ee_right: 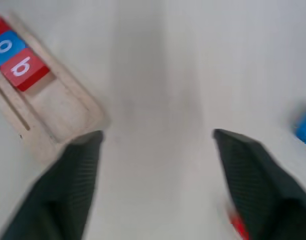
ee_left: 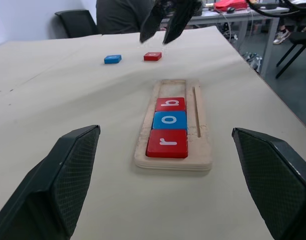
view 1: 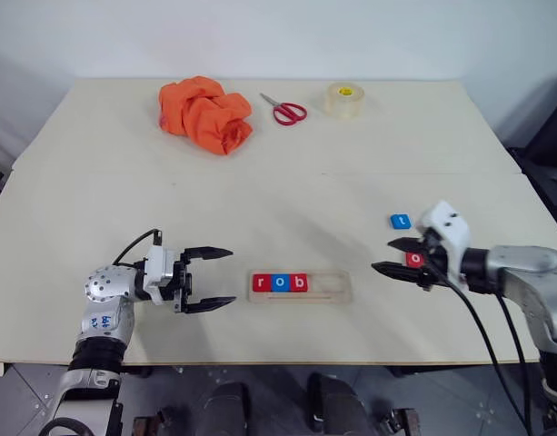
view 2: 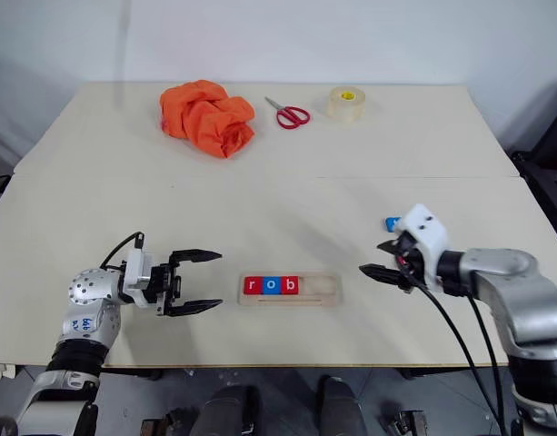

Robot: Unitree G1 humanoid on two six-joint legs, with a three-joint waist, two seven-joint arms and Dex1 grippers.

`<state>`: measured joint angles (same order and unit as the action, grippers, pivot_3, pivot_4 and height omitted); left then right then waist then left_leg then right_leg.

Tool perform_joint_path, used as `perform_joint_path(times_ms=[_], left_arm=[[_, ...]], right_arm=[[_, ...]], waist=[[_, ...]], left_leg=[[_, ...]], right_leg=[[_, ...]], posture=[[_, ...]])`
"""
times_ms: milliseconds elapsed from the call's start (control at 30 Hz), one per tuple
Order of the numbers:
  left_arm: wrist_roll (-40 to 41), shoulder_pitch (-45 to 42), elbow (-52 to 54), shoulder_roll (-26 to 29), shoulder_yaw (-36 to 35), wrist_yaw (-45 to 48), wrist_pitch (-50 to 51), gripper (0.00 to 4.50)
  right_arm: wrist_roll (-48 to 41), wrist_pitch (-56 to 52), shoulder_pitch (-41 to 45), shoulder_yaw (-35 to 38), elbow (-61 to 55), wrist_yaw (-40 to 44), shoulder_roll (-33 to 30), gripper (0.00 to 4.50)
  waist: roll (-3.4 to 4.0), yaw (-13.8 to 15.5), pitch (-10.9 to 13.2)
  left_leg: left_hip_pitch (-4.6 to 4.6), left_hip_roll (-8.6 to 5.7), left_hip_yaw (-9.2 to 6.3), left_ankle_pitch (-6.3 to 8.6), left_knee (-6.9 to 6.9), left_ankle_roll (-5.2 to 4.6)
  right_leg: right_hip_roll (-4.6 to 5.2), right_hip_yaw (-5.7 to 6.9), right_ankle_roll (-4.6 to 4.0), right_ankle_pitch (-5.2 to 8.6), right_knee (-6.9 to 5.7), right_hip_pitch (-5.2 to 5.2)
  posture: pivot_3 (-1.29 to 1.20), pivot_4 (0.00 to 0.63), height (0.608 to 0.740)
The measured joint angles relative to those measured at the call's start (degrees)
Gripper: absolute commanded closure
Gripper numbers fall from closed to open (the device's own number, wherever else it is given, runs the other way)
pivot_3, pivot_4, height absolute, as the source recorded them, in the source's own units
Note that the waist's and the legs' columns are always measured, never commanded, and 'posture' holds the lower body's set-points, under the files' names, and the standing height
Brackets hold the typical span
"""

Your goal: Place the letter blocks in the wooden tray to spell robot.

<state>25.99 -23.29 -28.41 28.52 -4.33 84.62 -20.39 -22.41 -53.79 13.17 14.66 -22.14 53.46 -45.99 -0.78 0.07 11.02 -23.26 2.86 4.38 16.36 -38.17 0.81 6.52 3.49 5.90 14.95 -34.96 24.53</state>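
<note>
Our right gripper (view 1: pixel 394 256), jaws wide, partly hides a red block (view 1: pixel 414 259); our left gripper (view 1: pixel 214 278) gapes empty.

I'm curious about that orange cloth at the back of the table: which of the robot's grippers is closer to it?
Left. The left gripper sits at the table's near edge, almost straight in front of the orange cloth; the right gripper is far off to the cloth's right.

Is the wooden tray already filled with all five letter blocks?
No. The wooden tray holds only r, o and b, while the blue t block and a red block lie on the table.
</note>
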Motion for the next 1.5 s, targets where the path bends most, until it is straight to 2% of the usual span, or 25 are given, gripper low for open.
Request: perform_joint_path(times_ms=[167, 300, 400, 633, 1033, 1500], left_arm=[[-0.2, -0.9, -1.5, -0.6, 0.2, 0.0, -0.3, 0.00], [-0.2, -0.8, -1.5, -0.7, 0.2, -0.4, 0.0, 0.00], [-0.2, -0.2, -1.3, -0.7, 0.2, -0.7, 0.5, 0.00], [-0.2, 0.1, -0.3, -0.7, 0.2, -0.9, 1.5, 0.00], [-0.2, 0.2, 0.4, -0.7, 0.2, -1.1, 2.1, 0.00], [-0.2, 1.1, 3.0, -1.5, 0.9, -2.6, 3.0, 0.00]], right_arm=[[-1.3, 1.4, -14.0, 12.8, -3.0, -5.9, 5.7, 0.06], [-2.4, 1.5, -18.9, 18.8, -7.4, -11.2, 10.1, 0.06], [-3.3, 2.3, -22.6, 20.4, -10.0, -13.8, 13.1, 0.06], [-5.0, 4.8, -24.2, 21.5, -9.7, -15.3, 13.4, 0.06], [-5.4, 10.9, -24.1, 19.4, -2.7, -15.9, 12.8, 0.06], [-2.0, 10.9, -9.7, 5.1, 2.3, -31.7, 22.2, 0.06]], waist=[[-0.09, 0.9, -0.1], [-0.10, 0.8, -0.1], [-0.10, 0.8, -0.1], [-0.10, 0.7, -0.1], [-0.10, 0.6, -0.1], [-0.10, -0.1, -0.1]], left_leg=[[0.01, -0.03, -0.02, -0.01, 0.02, -0.02], [0.09, -0.02, 0.02, -0.04, 0.00, -0.06], [0.10, 0.01, -0.03, -0.05, 0.01, -0.06], [0.09, -0.01, -0.02, -0.06, 0.01, -0.07], [0.09, -0.02, -0.02, -0.06, 0.00, -0.07], [0.07, -0.03, -0.03, -0.07, 0.02, -0.09]], right_leg=[[0.01, 0.01, 0.01, 0.00, 0.02, -0.04], [0.00, -0.07, 0.07, -0.05, -0.01, -0.06], [-0.03, -0.05, 0.06, -0.04, -0.01, -0.08], [-0.02, -0.08, 0.05, -0.03, 0.00, -0.08], [-0.02, -0.08, 0.05, -0.03, 0.00, -0.09], [0.01, -0.06, 0.05, -0.03, -0.02, -0.07]], posture=[[0.00, 0.150, 0.740], [0.00, 0.150, 0.740], [0.00, 0.150, 0.740], [0.00, 0.150, 0.740], [0.00, 0.150, 0.740], [0.00, 0.150, 0.740]])
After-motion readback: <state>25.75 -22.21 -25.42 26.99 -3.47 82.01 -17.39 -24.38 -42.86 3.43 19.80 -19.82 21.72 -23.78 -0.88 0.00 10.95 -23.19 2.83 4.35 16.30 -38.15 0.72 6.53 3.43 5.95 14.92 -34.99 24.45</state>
